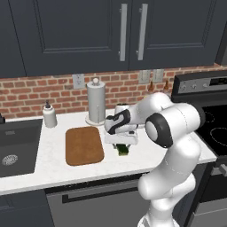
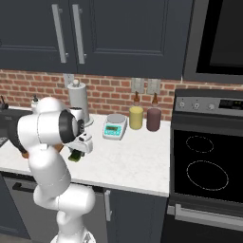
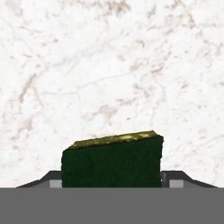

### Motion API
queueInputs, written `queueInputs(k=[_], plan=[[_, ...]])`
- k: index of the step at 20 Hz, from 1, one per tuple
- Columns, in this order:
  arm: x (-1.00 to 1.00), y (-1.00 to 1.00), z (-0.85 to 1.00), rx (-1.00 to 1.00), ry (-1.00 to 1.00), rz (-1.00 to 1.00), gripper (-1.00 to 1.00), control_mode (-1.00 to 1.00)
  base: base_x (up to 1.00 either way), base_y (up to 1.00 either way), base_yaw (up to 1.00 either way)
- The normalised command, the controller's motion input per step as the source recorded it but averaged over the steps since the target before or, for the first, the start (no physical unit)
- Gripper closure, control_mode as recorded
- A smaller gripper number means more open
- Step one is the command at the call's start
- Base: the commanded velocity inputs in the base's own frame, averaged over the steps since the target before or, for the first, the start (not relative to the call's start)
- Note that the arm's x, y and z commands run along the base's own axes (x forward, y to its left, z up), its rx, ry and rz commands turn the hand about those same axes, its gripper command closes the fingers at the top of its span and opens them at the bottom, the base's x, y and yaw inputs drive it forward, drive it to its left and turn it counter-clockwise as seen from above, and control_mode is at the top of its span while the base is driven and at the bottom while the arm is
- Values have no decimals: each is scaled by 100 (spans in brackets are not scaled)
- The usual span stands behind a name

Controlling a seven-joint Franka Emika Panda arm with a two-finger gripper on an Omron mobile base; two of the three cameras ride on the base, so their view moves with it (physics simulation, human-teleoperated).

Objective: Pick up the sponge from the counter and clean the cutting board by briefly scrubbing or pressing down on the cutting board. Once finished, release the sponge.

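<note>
Gripper: the gripper (image 1: 123, 148) is pointed down at the counter just right of the cutting board, its fingers clamped on the sponge from two sides; in the hand view a grey finger pad (image 3: 55, 180) is seen against each long side of the block.
Sponge: the sponge (image 3: 113, 162) is held between the fingers, a dark green face turned toward the hand camera and the yellow layer showing along its far upper edge.
Sponge axis: the short axis runs across the hand view from finger to finger, slightly tilted — the right end sits higher in that view.
Sponge height: from the left base view the sponge (image 1: 123, 150) appears at or just above the counter; whether it touches the marble cannot be told.
Cutting board: the cutting board (image 1: 84, 145) lies flat with its long axis running from the counter's front toward the wall, near the sponge but apart from it.
Counter: white veined marble is seen under the sponge (image 3: 109, 65) and around the board — the counter (image 1: 53, 170) ends at a dark sink (image 1: 15, 148) on the left.
Room: a paper towel roll (image 1: 95, 101) and a soap bottle (image 1: 49, 115) stand by the brick wall (image 1: 31, 95); a kitchen scale (image 2: 114, 126), a yellow canister (image 2: 136, 117) and a dark canister (image 2: 154, 119) stand toward the stove (image 2: 206, 166); dark cabinets (image 1: 80, 31) hang above.
</note>
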Motion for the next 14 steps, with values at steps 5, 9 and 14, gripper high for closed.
queueInputs(k=[5, 9, 14], plan=[[-6, 18, 53, 3, -13, 0, 100, -100, 0, 0, 0], [6, 53, 59, 0, -11, 0, 100, -100, 0, 0, 0], [49, 75, 2, 0, -4, 0, 100, -100, 0, 0, 0]])
